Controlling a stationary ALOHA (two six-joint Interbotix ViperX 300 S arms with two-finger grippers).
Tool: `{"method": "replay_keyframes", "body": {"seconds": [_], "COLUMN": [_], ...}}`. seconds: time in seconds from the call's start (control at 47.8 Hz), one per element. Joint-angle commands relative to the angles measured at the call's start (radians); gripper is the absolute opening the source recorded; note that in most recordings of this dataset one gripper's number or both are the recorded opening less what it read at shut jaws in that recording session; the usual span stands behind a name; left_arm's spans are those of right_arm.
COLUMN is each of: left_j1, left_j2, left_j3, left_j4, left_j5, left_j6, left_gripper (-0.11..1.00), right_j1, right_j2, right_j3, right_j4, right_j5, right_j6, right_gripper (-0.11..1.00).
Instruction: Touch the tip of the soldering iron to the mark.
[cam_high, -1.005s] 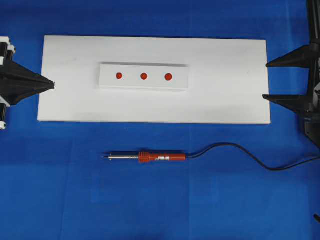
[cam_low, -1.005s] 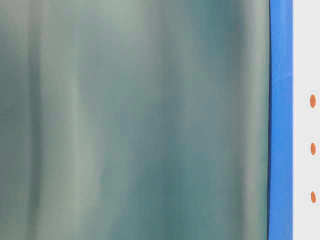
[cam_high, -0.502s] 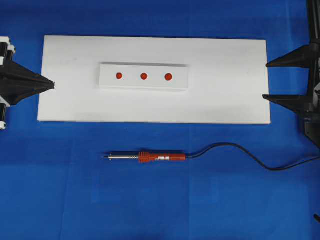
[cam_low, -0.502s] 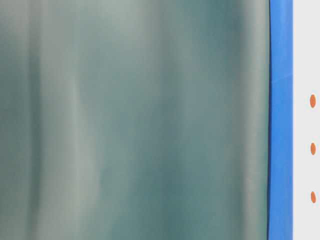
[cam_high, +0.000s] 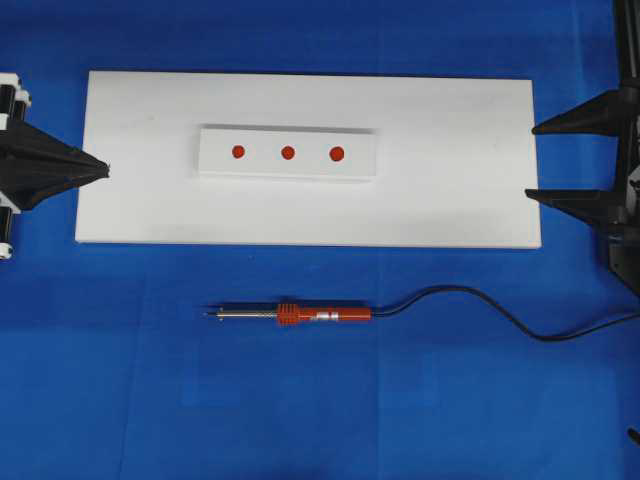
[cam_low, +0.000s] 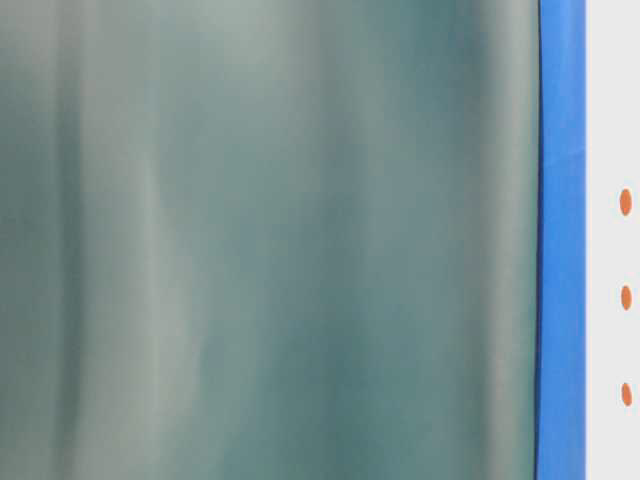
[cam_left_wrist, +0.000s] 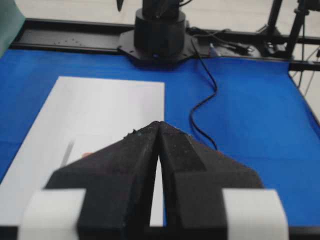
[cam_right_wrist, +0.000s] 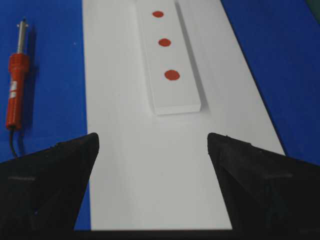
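A slim soldering iron with an orange-red ribbed handle and thin silver shaft (cam_high: 296, 315) lies flat on the blue cloth-covered table (cam_high: 120, 400), on the near side of a large white rectangular board (cam_high: 450, 180), parallel to the board's near edge and clearly apart from it. The dark pointed tip (cam_high: 208, 314) faces left, and the long black cord (cam_high: 480, 305) trails from the handle's right end in a loose curve toward the right edge of the table. On the board, left of its middle, sits a smaller raised white strip (cam_high: 288, 153) carrying three red round marks in a row: the left mark (cam_high: 238, 152), the middle mark (cam_high: 288, 153) and the right mark (cam_high: 336, 154). The iron rests well apart from all three, with the board's bare surface between them. The left black gripper (cam_high: 100, 168) hangs at the board's left edge with its two foam-padded fingers pressed together to a point, nothing between them; the wrist view shows only a hairline seam where they meet. The right black gripper (cam_high: 532, 162) waits at the board's right edge with its fingers spread wide apart, one toward the far side and one toward the near, also holding nothing. From its wrist view the strip runs away ahead between the fingers, and the iron shows off to the left on the cloth. Neither gripper touches the iron. The table-level view is mostly a blurred grey-green surface (cam_low: 270, 240), with a sliver of blue and three marks at its right.
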Motion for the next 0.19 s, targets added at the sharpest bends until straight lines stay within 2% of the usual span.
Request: {"method": "replay_keyframes", "body": {"seconds": [0.0,0.167], "left_j1": [0.000,0.000], "left_j2": [0.008,0.008], "left_j3": [-0.009,-0.008], "left_j4": [0.000,0.002], "left_j5": [-0.009,-0.008], "left_j6": [0.002,0.002], "left_gripper": [0.00,0.00], "right_j1": [-0.003,-0.003], "right_j2": [0.009,0.011], "right_j3": [-0.014,-0.014], "right_j4": [0.002,0.002], "right_j5": [-0.011,-0.011], "right_j6": [-0.002,-0.002], "right_gripper": [0.80,0.80]}}
